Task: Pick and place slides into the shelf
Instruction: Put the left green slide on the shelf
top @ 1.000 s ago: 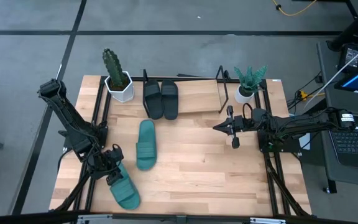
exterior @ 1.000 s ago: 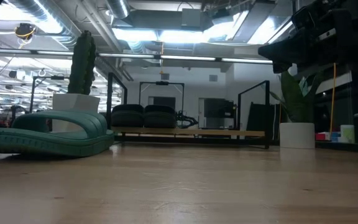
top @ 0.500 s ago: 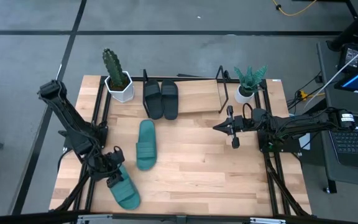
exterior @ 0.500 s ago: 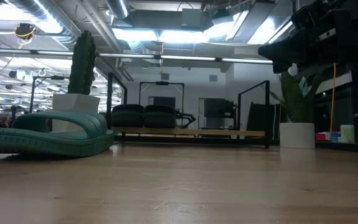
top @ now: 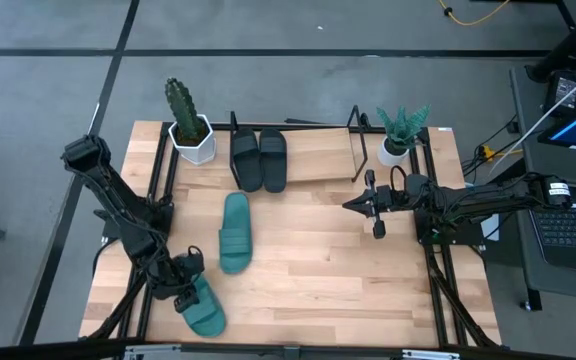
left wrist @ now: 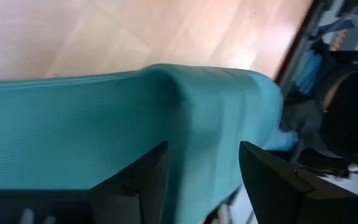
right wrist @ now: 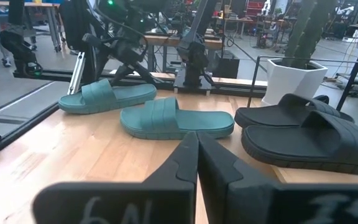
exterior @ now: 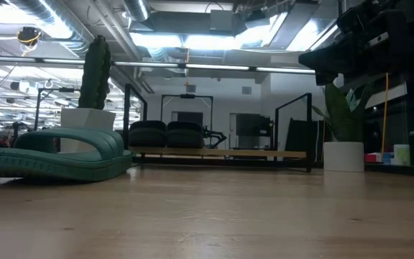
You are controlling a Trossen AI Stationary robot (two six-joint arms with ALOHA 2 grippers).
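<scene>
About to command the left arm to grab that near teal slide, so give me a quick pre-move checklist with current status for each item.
1. Left gripper at the near teal slide: ok, it sits over the slide's end by the table's front-left corner.
2. Fingers astride the strap: ok, open, with teal strap showing in the gap between them in the left wrist view.
3. Firm grip: not ok, not closed yet.
4. Space on the shelf: ok, the two black slides fill the left part and bare board remains to their right.
5. Second teal slide: not ok, it lies on the table, not shelved.
6. Right gripper: ok, shut, parked mid-right, away from the slides.
</scene>
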